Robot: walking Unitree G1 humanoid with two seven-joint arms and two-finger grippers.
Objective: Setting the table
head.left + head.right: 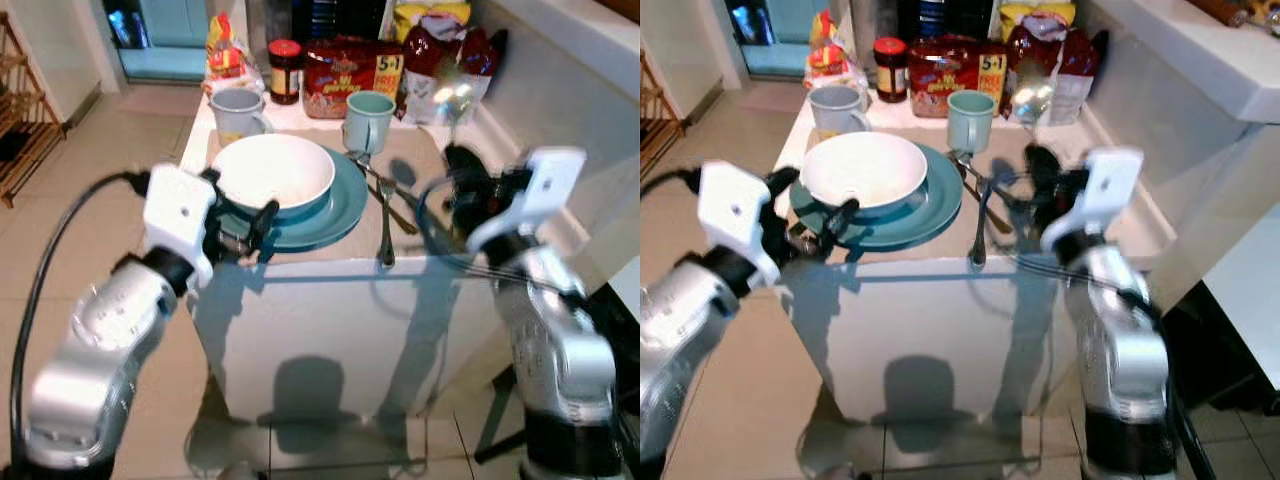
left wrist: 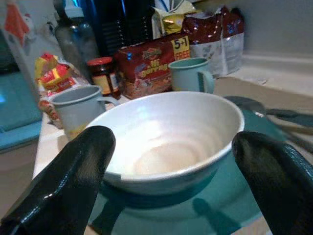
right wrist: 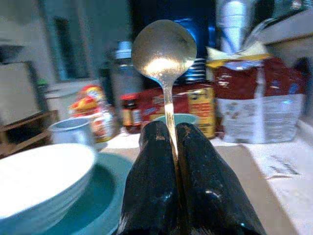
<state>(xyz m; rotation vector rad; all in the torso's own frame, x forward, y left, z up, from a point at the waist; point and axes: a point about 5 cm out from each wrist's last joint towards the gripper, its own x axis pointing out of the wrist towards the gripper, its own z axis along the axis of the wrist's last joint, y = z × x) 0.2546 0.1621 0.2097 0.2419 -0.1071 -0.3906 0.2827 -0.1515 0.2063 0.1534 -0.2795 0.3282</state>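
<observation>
A white bowl (image 1: 273, 174) rests on a teal plate (image 1: 345, 203) on a beige placemat (image 1: 415, 160). To the right of the plate lie a fork (image 1: 386, 235) and a knife (image 1: 396, 207). My left gripper (image 1: 240, 215) is open at the plate's front left edge, its fingers (image 2: 73, 181) level with the bowl (image 2: 171, 142). My right gripper (image 3: 168, 134) is shut on the handle of a metal spoon (image 3: 164, 49), held upright above the placemat's right part. The spoon's bowl (image 1: 452, 97) points up, towards the back of the table.
A grey-blue mug (image 1: 237, 110) and a teal mug (image 1: 368, 120) stand behind the plate. Along the back edge are a red-lidded jar (image 1: 284, 70) and several food packets (image 1: 352, 78). A white counter (image 1: 580, 60) runs along the right; tiled floor lies to the left.
</observation>
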